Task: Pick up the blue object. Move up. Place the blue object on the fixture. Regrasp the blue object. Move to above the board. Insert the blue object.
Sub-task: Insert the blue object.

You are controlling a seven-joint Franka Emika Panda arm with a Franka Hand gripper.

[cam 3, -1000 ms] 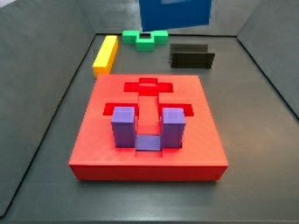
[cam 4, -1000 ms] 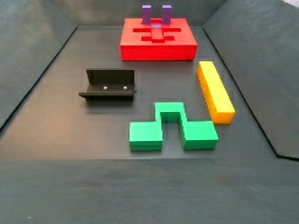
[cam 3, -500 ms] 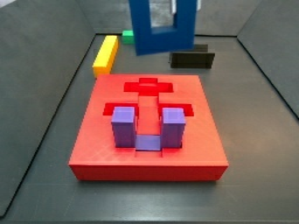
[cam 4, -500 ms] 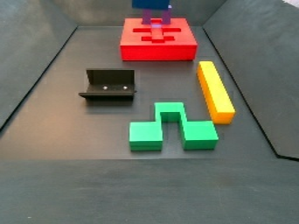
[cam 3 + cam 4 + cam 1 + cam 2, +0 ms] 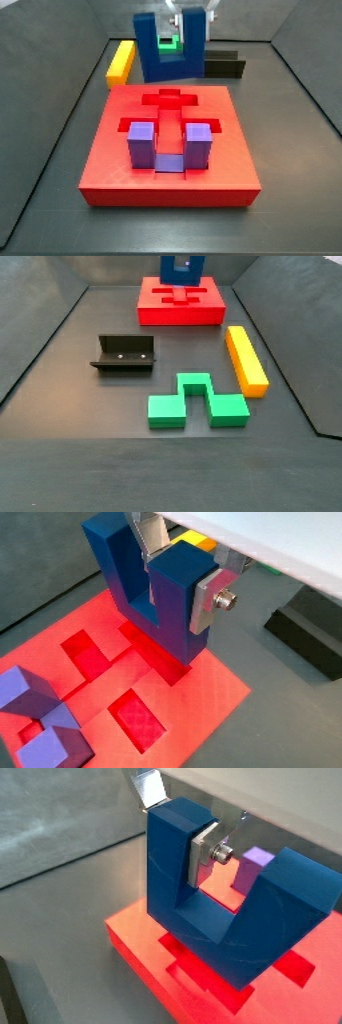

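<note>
Purple piece (image 5: pixel 170 146) stands well apart from pincer (image 5: pixel 175 22). Yellow bar (image 5: pixel 246 359) and green block (image 5: pixel 197 402) lie farther off on the floor.

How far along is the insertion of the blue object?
The pick-up and regrasp look done: the fixture stands empty, and the gripper is clamped on one prong of the blue object. In hand: it hangs prongs-up above the board, near the cross recess. Left: lowering it in and releasing.

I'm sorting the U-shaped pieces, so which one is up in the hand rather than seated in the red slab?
The dark blue object, clamped by one prong in the hand above the board. The lighter purple piece sits in the board.
</note>
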